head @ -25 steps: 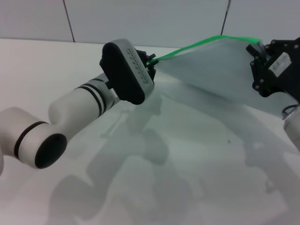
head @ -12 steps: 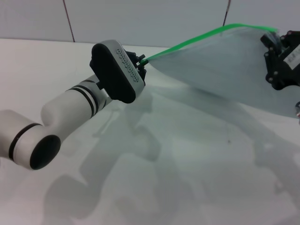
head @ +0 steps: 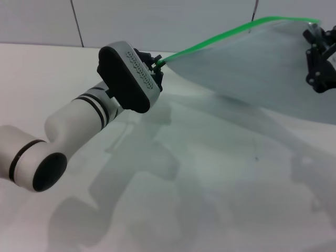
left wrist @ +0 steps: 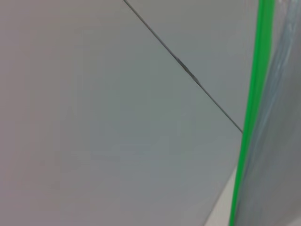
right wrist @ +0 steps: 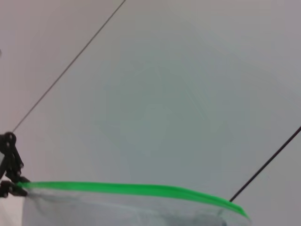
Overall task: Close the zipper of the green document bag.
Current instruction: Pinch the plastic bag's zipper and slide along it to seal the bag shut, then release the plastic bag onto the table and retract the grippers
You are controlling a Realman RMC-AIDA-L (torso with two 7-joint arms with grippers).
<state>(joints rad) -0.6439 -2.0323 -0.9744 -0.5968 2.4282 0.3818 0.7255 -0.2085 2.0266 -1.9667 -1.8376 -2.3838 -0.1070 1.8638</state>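
Observation:
The green document bag (head: 252,68) hangs in the air above the white table (head: 210,184), stretched between both arms. Its zipper (head: 220,38) runs as a bright green line along the upper edge. My left gripper (head: 156,65) is shut on the zipper's left end, where a small green tip shows between the black fingers. At the far right, my right gripper (head: 315,35) is shut on the bag's upper right corner. The left wrist view shows the zipper (left wrist: 251,113) beside the clear bag (left wrist: 277,141). In the right wrist view the zipper (right wrist: 131,189) leads to the left gripper (right wrist: 10,183).
A pale wall with dark panel seams (head: 77,23) stands behind the table. The left arm's white forearm (head: 79,121) reaches across the table's left side. Shadows of the arms and bag fall on the bare tabletop below.
The right gripper has moved up and to the right with the bag's corner. The left gripper has drifted a little left. The zipper edge is pulled straighter and the bag hangs higher.

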